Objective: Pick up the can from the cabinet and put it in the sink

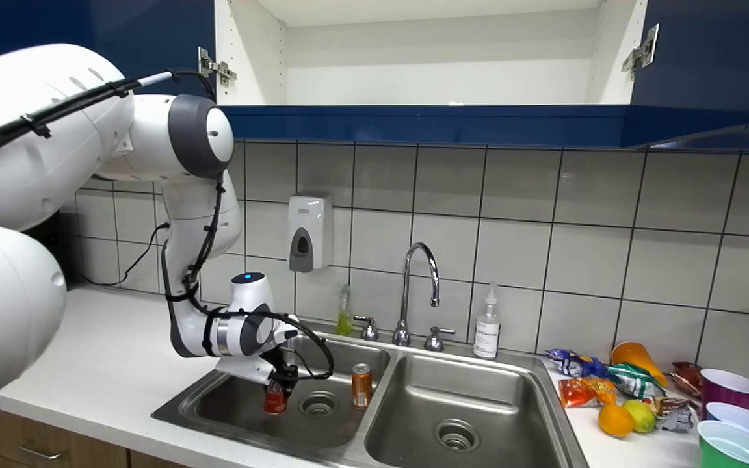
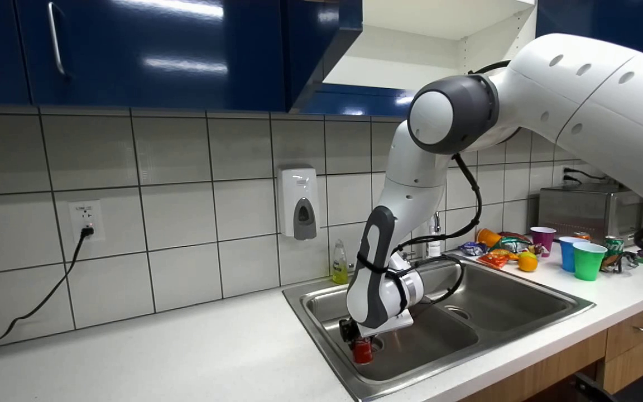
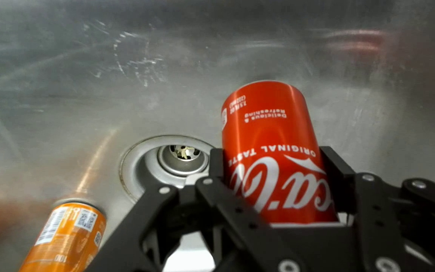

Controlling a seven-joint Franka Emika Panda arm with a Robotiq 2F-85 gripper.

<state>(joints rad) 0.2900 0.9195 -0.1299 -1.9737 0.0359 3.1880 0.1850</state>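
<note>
The red can (image 3: pixel 270 117) is clasped between both black fingers (image 3: pixel 338 170) of my gripper (image 3: pixel 272 160), which is shut on it. In both exterior views this can (image 1: pixel 275 401) (image 2: pixel 362 353) hangs or stands low inside a basin of the steel sink (image 1: pixel 231 398), beside the drain. Whether its base touches the basin floor I cannot tell. My gripper (image 1: pixel 283 382) reaches down into that basin and partly hides the can's upper part. Above, the cabinet (image 1: pixel 426 123) is open, showing its white interior and dark blue front edge.
An orange can (image 1: pixel 361 385) stands in the same basin, across the drain (image 1: pixel 318 404). Behind the sink rise the chrome faucet (image 1: pixel 406 299), a green soap bottle (image 1: pixel 344 312) and a clear pump bottle (image 1: pixel 487 328). Snack bags, fruit and cups (image 1: pixel 732 383) crowd the counter beside it.
</note>
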